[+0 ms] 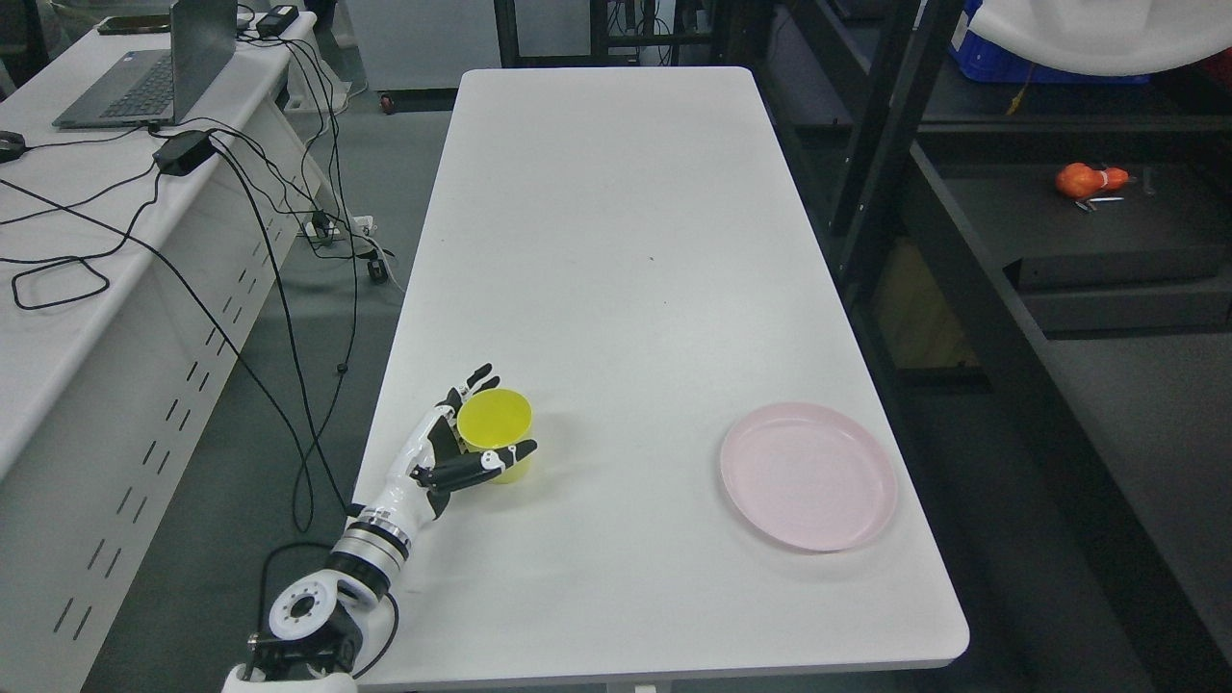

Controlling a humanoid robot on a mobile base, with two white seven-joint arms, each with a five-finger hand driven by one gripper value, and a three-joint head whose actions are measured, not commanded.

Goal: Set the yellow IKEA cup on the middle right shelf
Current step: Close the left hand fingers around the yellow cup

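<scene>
Yellow plastic cup stands upright on our white rectangular tabletop, low in the frame and left of the middle, its open mouth facing up. Our left hand, white with black finger segments, comes in from the lower left corner and is open around the cup: the thumb crosses its near side while the other fingers stretch out past its far left side. At the lower right of the tabletop, well apart from the cup, lies a round pale pink plate. Black metal shelving rises along the right of the frame, an orange object lying on one shelf. A grey laptop sits upper left.
</scene>
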